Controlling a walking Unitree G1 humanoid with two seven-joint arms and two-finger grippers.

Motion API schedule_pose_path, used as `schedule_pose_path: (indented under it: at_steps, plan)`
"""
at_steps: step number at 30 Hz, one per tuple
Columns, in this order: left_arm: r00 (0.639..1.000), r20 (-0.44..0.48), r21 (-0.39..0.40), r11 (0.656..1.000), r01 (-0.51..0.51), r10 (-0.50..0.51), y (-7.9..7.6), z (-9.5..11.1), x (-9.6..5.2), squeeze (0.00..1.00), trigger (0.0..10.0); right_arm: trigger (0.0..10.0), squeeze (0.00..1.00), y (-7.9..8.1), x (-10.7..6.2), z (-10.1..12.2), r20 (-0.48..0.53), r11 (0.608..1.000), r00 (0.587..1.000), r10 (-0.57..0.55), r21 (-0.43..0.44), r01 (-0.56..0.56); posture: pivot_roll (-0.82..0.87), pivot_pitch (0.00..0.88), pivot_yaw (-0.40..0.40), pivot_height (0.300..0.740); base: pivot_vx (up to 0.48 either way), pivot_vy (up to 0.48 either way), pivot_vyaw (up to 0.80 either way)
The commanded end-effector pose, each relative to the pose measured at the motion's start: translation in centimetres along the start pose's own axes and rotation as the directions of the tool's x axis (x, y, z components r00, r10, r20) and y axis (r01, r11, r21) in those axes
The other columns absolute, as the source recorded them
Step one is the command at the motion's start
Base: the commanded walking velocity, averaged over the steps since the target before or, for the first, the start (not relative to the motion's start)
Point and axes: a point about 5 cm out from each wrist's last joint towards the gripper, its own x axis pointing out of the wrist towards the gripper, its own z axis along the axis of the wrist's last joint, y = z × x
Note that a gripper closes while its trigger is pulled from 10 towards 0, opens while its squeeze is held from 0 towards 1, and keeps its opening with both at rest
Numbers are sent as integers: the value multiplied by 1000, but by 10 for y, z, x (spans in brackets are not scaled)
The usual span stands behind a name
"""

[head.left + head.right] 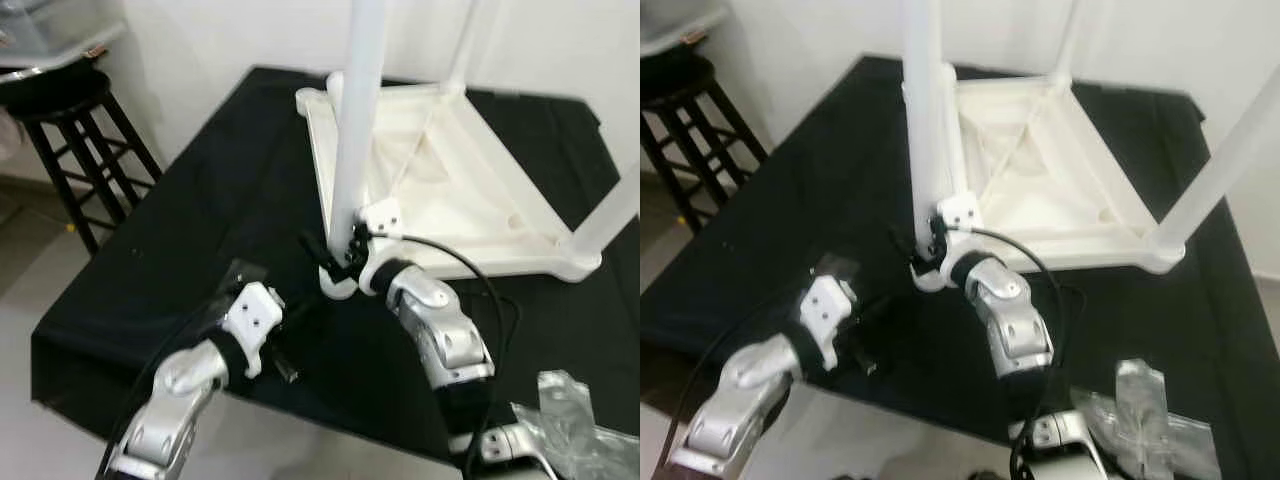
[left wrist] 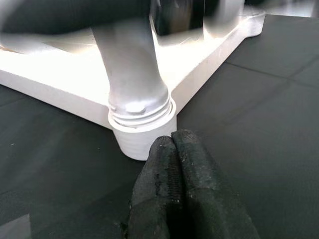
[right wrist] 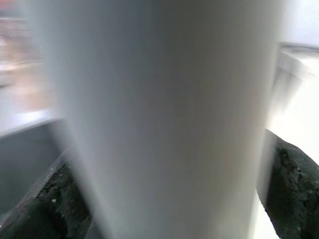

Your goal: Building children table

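Lying upside down on a black-covered table (image 1: pixel 200 230), the white children's table top (image 1: pixel 470 190) has its underside facing up, with ribs crossing the hollow. White legs rise from its corners — the near leg (image 1: pixel 355 130) stands upright at the corner closest to the robot, its threaded end sitting in a round socket (image 2: pixel 142 137) of that corner. Another leg (image 1: pixel 610 215) leans up from the corner on the robot's right, and a third (image 1: pixel 465 40) rises from the far corner.

The right pincer (image 1: pixel 345 245) is open around the near leg low down, just above the socket; in the right wrist view the leg stands between its two black fingers (image 3: pixel 294 194), one on each side. The left pincer (image 2: pixel 174 189) has its fingers pressed together with nothing between them — its tips lie on the black cloth just beside the socket, close to it.

A dark wooden stool (image 1: pixel 75 130) stands on the floor off the table's left side. Crinkled clear plastic wrap (image 1: pixel 580 425) lies near the table's near right edge.
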Motion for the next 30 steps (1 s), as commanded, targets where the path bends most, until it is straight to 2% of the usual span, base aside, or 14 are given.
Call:
schedule_pose_path:
  at_steps: [1, 2, 3, 5, 12, 16, 23, 24, 30]
  plan:
    - [1000, -22, -23, 1000, 8, -8, -1, -6, -1, 0, 10000, 10000, 0, 7, 3, 10, 45, 994, 993, 108, -14, -108, 41, 113, -11, 740, 0, 0, 0]
    - [1000, -22, -22, 1000, 9, -10, -2, -6, -1, 0, 10000, 10000, 0, 0, 3, 22, 15, 963, 968, 252, -108, -249, 45, 111, -15, 740, 0, 0, 0]
    - [1000, -22, -21, 1000, 9, -10, -2, -6, -1, 0, 10000, 10000, 0, -3, 3, 25, 0, 948, 957, 290, -133, -288, 45, 111, -15, 740, 0, 0, 0]
    - [1000, -22, -20, 1000, 6, -7, -3, -6, -1, 0, 10000, 10000, 0, -8, 4, 30, -11, 929, 934, 356, -108, -355, 47, 111, -16, 740, 0, 0, 0]
    - [1000, -23, -20, 1000, 8, -8, -4, -6, -3, 0, 10000, 10000, 0, -21, 8, 30, -75, 894, 899, 431, -96, -437, 66, 110, -15, 740, 0, 0, 0]
    - [999, -30, -20, 1000, 16, -16, -6, -7, -5, 0, 10000, 10000, 0, -34, 11, 30, -74, 886, 884, 461, -8, -463, 90, 108, -12, 740, 0, 0, 0]
    - [999, -33, -22, 1000, 18, -19, -6, -7, -6, 0, 10000, 10000, 0, -37, 16, 28, -78, 880, 876, 475, 32, -474, 92, 108, -11, 740, 0, 0, 0]
    - [999, -34, -21, 1000, 18, -19, -6, -7, -5, 0, 10000, 39, 0, -38, 17, 28, -70, 878, 876, 478, 41, -476, 97, 109, -14, 740, 0, 0, 0]
    - [999, -32, -20, 1000, 13, -14, -6, -7, -4, 0, 10000, 0, 0, -44, 12, 26, -57, 867, 865, 498, 59, -495, 94, 110, -19, 740, 0, 0, 0]
